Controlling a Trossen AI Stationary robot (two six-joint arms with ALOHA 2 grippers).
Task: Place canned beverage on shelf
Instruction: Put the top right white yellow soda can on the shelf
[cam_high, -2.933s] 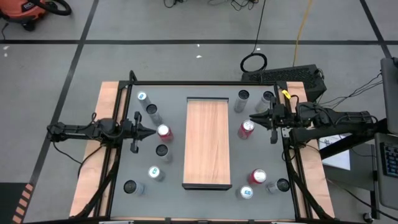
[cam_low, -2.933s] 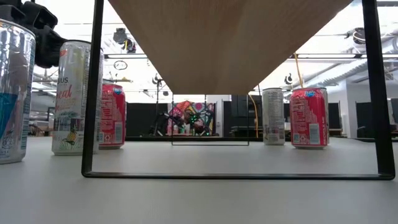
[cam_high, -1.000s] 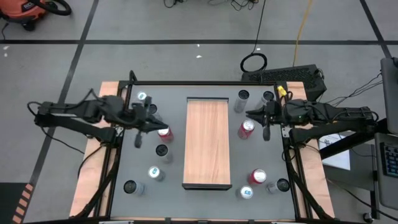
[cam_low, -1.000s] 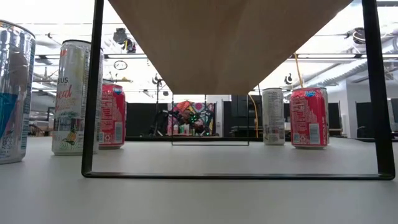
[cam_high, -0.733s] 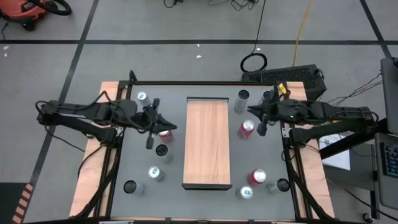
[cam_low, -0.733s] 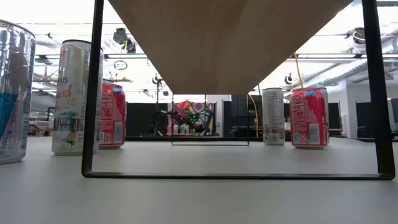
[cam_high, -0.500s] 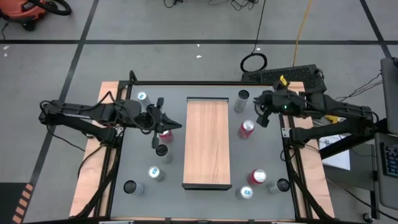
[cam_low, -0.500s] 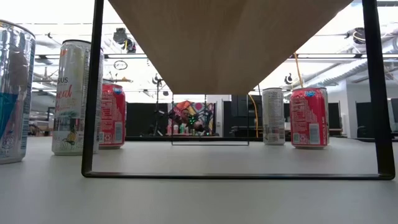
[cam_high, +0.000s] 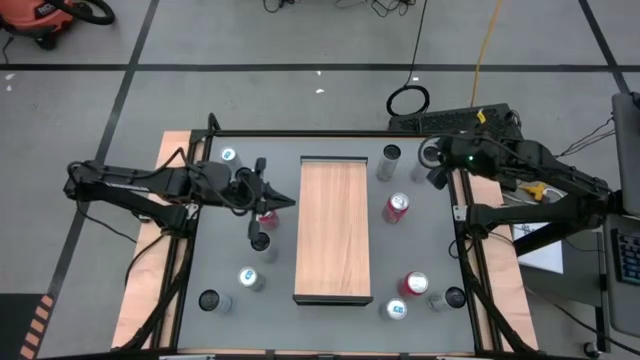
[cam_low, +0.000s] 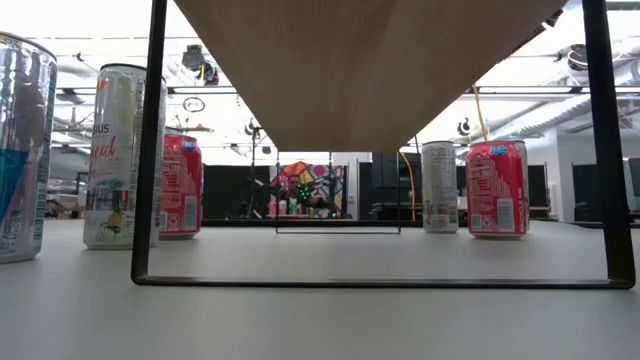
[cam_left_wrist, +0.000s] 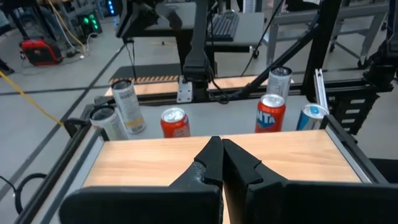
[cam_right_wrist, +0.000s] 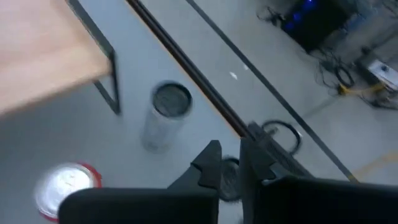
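Wood-grain shelf (cam_high: 333, 230): we count no cans on it; left claw (cam_left_wrist: 221, 154) and right claw (cam_right_wrist: 226, 162) pinched together, empty.

shelf (cam_high: 333, 230): long light wood-grain board on thin dark legs, mid-table, top bare
cans: red can (cam_high: 397, 207) and silver can (cam_high: 388, 160) upright beside shelf, others scattered around

Shelf (cam_high: 333, 230) light-brown wood-grain; red can (cam_high: 397, 207); table (cam_high: 430, 240) grey.
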